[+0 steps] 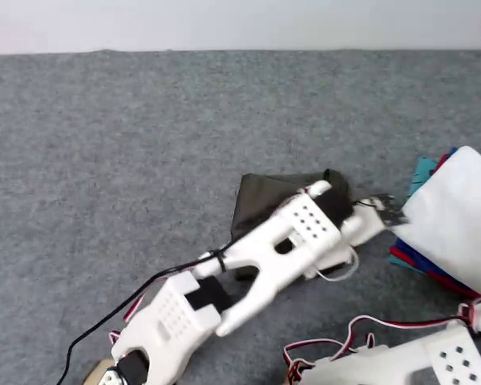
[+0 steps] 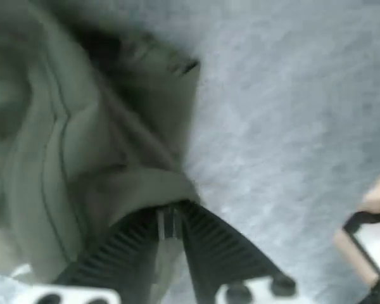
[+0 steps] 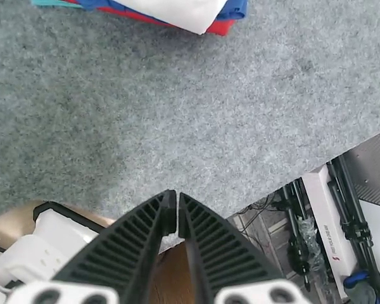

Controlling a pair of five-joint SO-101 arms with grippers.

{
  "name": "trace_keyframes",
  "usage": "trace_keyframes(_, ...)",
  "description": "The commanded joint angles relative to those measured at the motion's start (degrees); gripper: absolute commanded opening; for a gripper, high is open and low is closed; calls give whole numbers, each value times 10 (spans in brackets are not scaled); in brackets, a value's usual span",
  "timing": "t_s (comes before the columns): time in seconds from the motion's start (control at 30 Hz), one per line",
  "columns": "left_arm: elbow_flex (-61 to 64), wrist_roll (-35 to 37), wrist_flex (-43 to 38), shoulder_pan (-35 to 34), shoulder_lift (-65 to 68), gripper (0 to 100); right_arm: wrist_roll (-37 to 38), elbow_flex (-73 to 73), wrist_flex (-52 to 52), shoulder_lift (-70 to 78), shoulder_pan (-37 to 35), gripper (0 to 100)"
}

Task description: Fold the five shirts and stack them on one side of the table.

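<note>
Grip, left: the left fingers (image 2: 218,244) are shut beside a raised fold of the olive shirt (image 2: 82,145), with no cloth between the ribbed pads.
Grip, right: the right fingers (image 3: 139,234) are pressed together with nothing between them, above bare felt.
Olive shirt: it lies rumpled near the middle of the bench (image 1: 104,160), partly under the left arm (image 1: 272,249), a little apart from the stack (image 1: 453,216).
Stack: white on top, with blue, red and teal edges showing beneath, so four appear done and the olive one is likely the fifth.
Step in hand: probably the last shirt, to be gripped either to finish a fold or to shift it toward the pile. I cannot tell how neatly it is folded.
Next move calls for: gripping the cloth, lifting it free of the felt so it does not drag open, carrying it over the white shirt, and setting it down square before letting go.
Right arm (image 1: 433,361): it sits at the near side, just beside the stack, and may crowd that path.
Edges: the bench rim (image 3: 291,171) runs close to the right fingers, with a box (image 3: 326,209) and stand legs (image 3: 294,215) on the floor beyond. The stack runs out of the high view on its side.
Open room: broad bare felt lies on the far side and away from the stack.
</note>
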Motion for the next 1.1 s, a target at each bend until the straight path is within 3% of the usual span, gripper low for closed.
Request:
trace_keyframes(0.0,-47,5,23,9,-57,14,3,-4,20,-7,1,9)
trace_keyframes(0.27,-18,0,19,-107,-150,14,5,-4,20,-7,1,9)
trace_keyframes(0.4,1,-25,3,-182,-142,14,3,-4,19,-7,0,9)
trace_keyframes(0.53,26,-35,-55,-209,-76,14,3,-4,19,-7,0,9)
trace_keyframes(0.7,-25,-34,-48,-171,15,14,3,-4,19,-7,0,9)
trace_keyframes(1.07,-269,-6,22,-11,108,14,3,-4,19,-7,0,9)
